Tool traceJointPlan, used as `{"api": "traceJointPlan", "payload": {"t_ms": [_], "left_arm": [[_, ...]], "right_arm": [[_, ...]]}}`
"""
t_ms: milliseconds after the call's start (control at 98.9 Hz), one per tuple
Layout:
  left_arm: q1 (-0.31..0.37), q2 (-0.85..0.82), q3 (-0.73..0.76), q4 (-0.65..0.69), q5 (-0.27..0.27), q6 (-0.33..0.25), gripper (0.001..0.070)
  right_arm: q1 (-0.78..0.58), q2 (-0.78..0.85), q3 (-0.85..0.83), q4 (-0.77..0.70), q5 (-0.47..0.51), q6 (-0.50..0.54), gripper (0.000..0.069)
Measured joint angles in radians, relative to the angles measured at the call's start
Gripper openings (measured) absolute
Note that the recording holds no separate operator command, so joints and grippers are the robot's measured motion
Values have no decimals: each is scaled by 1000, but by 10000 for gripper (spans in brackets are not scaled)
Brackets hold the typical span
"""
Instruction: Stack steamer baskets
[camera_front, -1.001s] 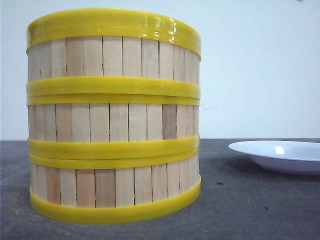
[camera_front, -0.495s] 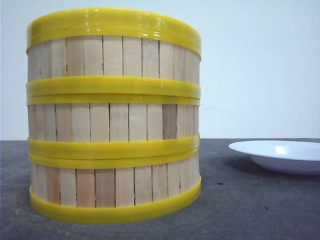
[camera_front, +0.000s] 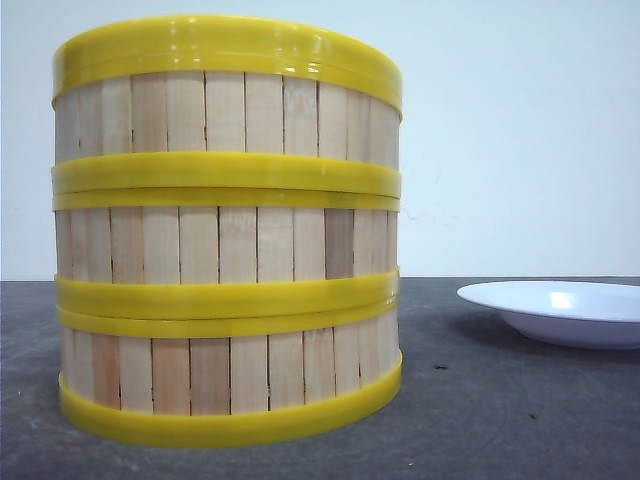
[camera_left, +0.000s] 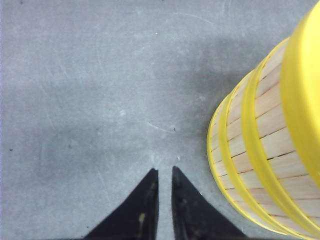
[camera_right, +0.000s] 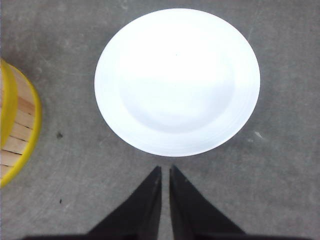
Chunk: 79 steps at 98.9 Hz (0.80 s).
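Note:
Three steamer baskets (camera_front: 228, 230) stand stacked one on another, close to the front camera at the left, with wooden slat walls and yellow rims. The same stack of steamer baskets (camera_left: 265, 150) shows from above in the left wrist view. My left gripper (camera_left: 164, 170) hangs over bare table beside the stack, shut with only a narrow slit between its black fingers and nothing in it. In the right wrist view only part of the side of the stack (camera_right: 15, 125) shows. My right gripper (camera_right: 165, 167) is shut and empty over the table, just short of the white plate.
A white plate (camera_right: 177, 80) lies on the grey table (camera_left: 90, 90) to the right of the stack; the plate (camera_front: 560, 310) also shows at the front view's right edge. A plain pale wall stands behind the table.

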Motion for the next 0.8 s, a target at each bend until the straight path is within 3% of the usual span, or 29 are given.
{"api": "traceJointPlan", "payload": {"t_ms": [465, 606, 697, 799], "left_arm": [[0, 0, 0, 1, -2, -2, 19], [0, -43, -23, 20, -92, 31, 19], [3, -146, -116, 106, -102, 40, 19], [3, -279, -288, 298, -101, 43, 19]], "right_arm": [[0, 0, 0, 84, 0, 1, 19], [0, 0, 0, 116, 0, 1, 19], [0, 0, 0, 122, 0, 1, 19], [0, 0, 0, 137, 0, 1, 19]]}}
